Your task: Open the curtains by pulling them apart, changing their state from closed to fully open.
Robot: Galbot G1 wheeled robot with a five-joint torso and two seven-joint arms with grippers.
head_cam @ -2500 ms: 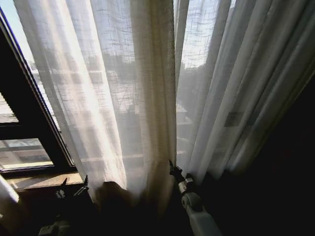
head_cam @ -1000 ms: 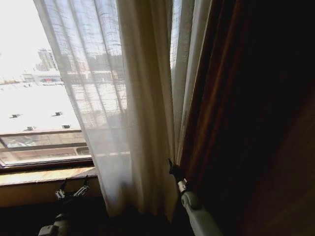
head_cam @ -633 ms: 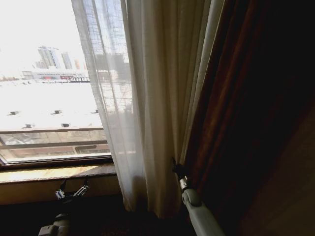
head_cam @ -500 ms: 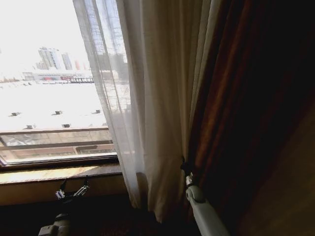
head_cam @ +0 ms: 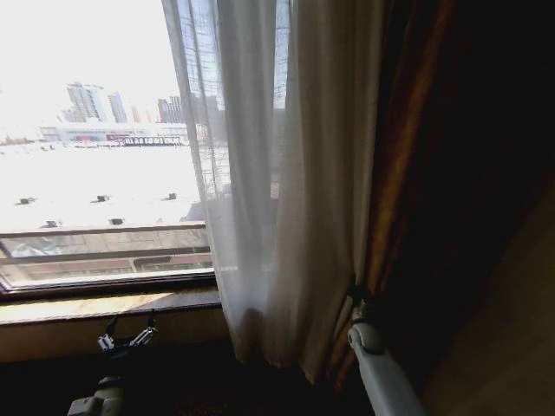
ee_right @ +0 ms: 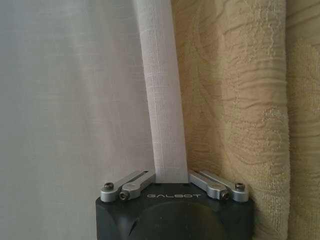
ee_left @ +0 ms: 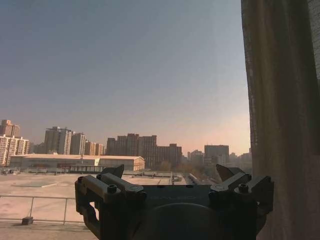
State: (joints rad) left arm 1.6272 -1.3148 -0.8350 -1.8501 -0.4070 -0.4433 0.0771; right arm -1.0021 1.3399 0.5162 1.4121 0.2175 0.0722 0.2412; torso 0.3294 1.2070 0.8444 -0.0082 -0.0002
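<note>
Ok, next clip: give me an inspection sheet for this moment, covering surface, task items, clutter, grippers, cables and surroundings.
Surface: wooden window sill, sunlit.
Job's things: sheer white curtain bunched to the right side of the window, beside a heavy brownish drape; the glass left of it is uncovered.
Clutter: nothing seen.
Grippers: right gripper shut on a fold of the sheer curtain, low at the drape's edge; left gripper open, empty, low by the sill, facing the window.
Cables: nothing seen.
Surroundings: city buildings and a flat rooftop outside; railing below the glass; dark room to the right.
</note>
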